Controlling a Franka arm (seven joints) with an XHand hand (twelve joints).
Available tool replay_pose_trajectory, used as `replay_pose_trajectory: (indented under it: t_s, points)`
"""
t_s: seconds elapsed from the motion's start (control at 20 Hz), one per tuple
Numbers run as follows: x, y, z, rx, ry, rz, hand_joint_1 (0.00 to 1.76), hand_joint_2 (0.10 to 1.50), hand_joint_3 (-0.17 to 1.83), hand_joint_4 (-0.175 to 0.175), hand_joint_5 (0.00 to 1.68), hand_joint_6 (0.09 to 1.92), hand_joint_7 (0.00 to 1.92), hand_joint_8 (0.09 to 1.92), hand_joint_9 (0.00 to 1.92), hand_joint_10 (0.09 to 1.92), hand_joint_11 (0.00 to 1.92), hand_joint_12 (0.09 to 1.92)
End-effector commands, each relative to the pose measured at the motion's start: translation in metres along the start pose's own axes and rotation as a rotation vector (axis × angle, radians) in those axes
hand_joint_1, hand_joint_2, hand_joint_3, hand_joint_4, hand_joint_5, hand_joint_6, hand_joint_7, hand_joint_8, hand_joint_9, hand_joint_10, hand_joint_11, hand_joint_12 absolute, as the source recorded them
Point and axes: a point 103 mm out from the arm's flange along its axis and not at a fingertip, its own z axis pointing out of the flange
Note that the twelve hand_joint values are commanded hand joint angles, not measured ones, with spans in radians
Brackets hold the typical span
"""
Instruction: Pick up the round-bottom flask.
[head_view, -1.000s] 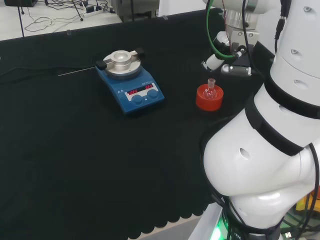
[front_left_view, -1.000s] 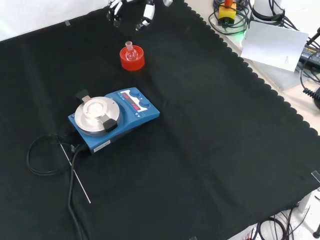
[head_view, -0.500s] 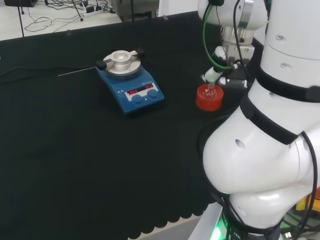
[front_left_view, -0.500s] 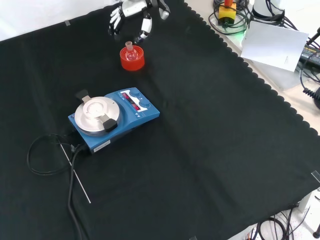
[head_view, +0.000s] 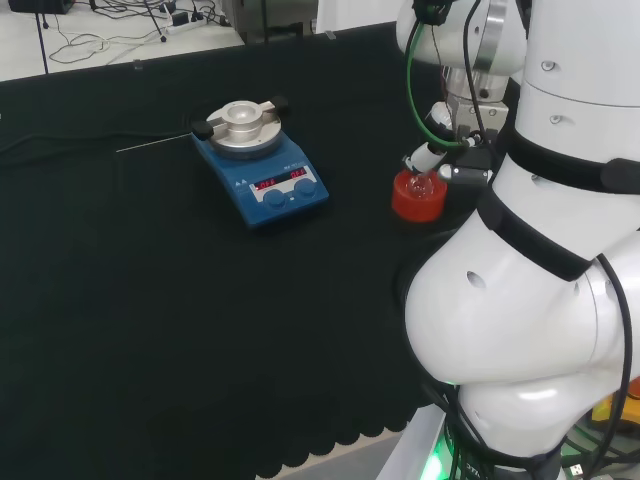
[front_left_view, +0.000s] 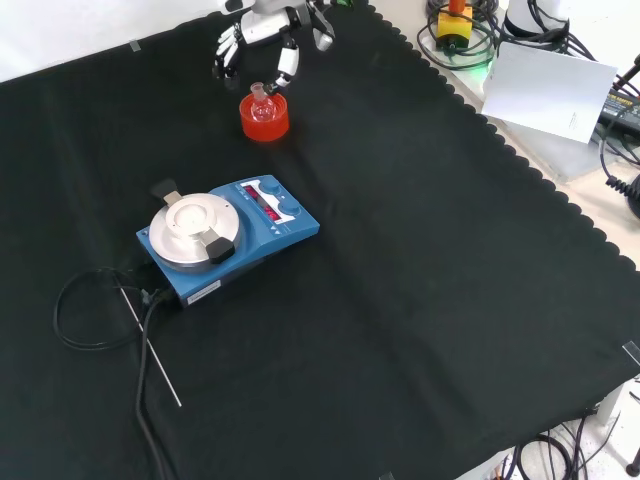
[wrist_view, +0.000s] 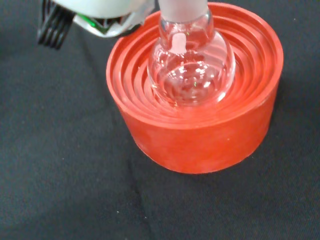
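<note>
On the black cloth of the desk, just below the fingers as the front view shows them, a small clear glass round-bottom flask sits upright in a red ribbed ring stand. The black and white hand hangs at the upper edge of that view, its fingers pointing downward and spread apart on either side of the flask's neck. One fingertip lies right beside the neck, though whether it touches the glass is hard to tell from here; nothing looks pinched.

From the head view, the hand sits against the flask and the stand, partly behind the arm's big white links.

Seen from the wrist, the flask's round bulb rests in the middle of the stand's concentric ribs (its neck runs up out of the picture), with a blurred pale part of the hand close beside it.

Farther from the fingers, toward the front view's lower left, stands a blue magnetic stirrer with a round silver plate, with a black cable and a thin metal rod beyond it.
</note>
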Motion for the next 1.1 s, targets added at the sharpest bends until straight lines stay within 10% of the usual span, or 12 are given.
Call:
replay_pose_trajectory:
  t_s: [0.05, 1.1]
  points:
    - [-0.003, -0.002, 0.003, -0.001, 0.002, -0.001, 0.94, 0.6, 0.73, -0.075, 0.67, 0.69, 0.34, 0.7, 0.53, 0.68, 0.29, 1.37]
    - [-0.011, 0.001, 0.013, 0.001, -0.027, 0.009, 0.96, 0.6, 0.74, -0.092, 0.82, 0.76, 0.38, 0.71, 0.57, 0.67, 0.34, 1.35]
